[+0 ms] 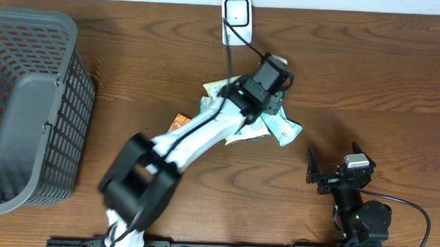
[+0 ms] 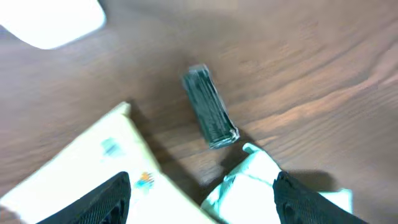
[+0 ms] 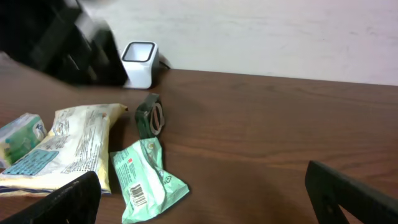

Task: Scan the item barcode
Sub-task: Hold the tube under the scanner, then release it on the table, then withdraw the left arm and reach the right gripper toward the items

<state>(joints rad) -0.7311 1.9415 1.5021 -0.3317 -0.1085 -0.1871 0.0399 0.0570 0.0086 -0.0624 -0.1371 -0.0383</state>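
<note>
A brown wooden table (image 1: 368, 70) runs up to a white wall (image 3: 280, 31). A grey basket (image 1: 30, 109) sits well off to the left of my left claw (image 2: 202, 186). That claw hangs over a heap of packets (image 1: 278, 129), fingers spread wide with nothing between them. The dark green item (image 2: 209, 116) lies on bare wood just ahead of the fingertips, touching neither. A cream packet (image 2: 93, 162) shows beneath my left finger and a mint packet (image 2: 249, 174) beneath my right one. The white scanner (image 2: 53, 18) stands further ahead, off to the left. My right claw (image 3: 202, 177) gapes open and empty, with the item well ahead of it and to its left.
</note>
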